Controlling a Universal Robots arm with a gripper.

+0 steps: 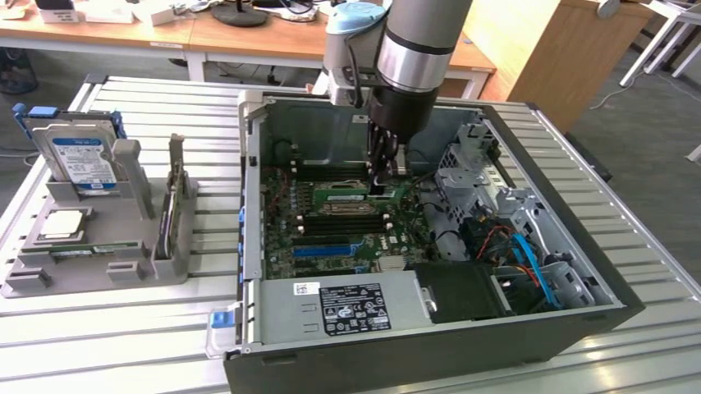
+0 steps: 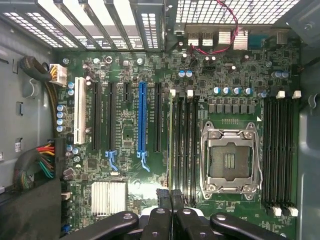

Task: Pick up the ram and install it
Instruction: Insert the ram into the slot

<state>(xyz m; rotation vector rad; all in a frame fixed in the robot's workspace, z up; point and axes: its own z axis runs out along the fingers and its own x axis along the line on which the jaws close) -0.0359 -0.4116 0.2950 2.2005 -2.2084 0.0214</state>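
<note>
Looking into the open computer case (image 1: pixel 438 361), we see the gripper (image 1: pixel 379 182) lowered over the motherboard (image 2: pixel 125 70), just beside the processor socket (image 2: pixel 230 160). Its fingers (image 2: pixel 162 197) are pinched almost together on the ram (image 1: pixel 341 194), gripping the slim green stick by its broad faces. In the wrist view the ram (image 2: pixel 172 145) appears edge-on, running away from the gripper (image 2: pixel 171 200) parallel to the socket. It lines up with the outermost of the black slots (image 2: pixel 187 145) next to the socket, on the side facing the blue slot (image 2: pixel 142 120). We cannot tell whether the stick is pressed home or only resting over its slot. Well apart from the socket, towards the exterior view's left, a grey tray (image 1: pixel 77 275) holds a blue-labelled hard drive (image 1: pixel 82 160).
</note>
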